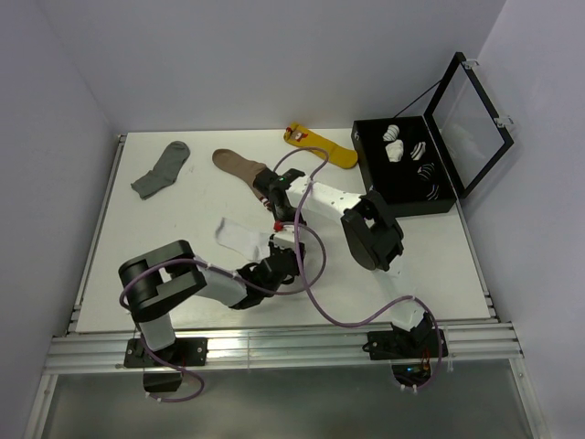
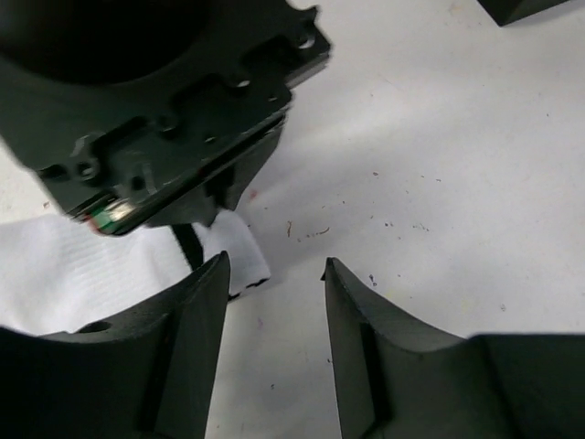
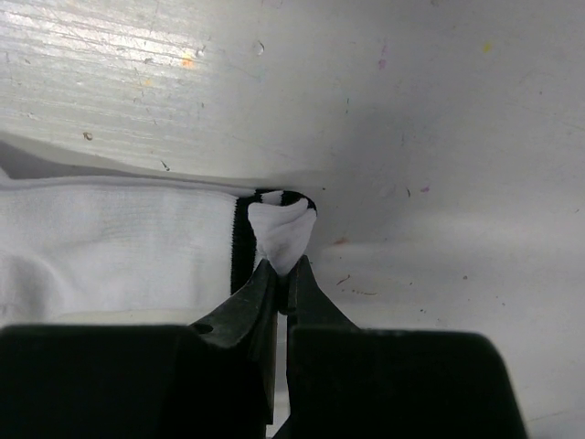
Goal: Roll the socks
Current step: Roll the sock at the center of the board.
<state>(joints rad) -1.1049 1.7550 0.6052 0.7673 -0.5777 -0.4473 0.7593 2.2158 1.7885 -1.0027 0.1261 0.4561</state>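
Black R gripper point(image 3: 283, 267) low, tight on socks point(image 3: 110, 247)

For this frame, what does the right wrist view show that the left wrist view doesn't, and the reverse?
Only the right wrist view: the right gripper is shut, pinching a tuft of the white sock at its cuff, beside the dark stripe.

Only the left wrist view: the left gripper is open, with bare table between its fingers. The right arm's black wrist body sits over the sock's end.

Both: the white sock lying on the white table.
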